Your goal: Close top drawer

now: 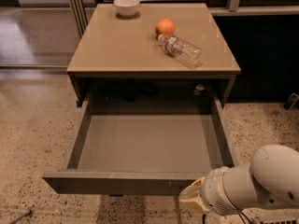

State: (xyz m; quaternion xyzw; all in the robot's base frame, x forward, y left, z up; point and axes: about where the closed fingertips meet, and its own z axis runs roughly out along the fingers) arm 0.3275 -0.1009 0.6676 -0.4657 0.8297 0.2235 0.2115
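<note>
Item: top drawer, standing wide open; by my judgement no closing done yet.
I log the wide dark grey-brown handleless top drawer [117,183] pulled far out across the lower centre of frame. My cream-tipped pincer [190,200] sits at lower right, by the right end of the drawer front; open or closed, I cannot tell. Remaining: the full push back under the tan bench [121,45].
</note>
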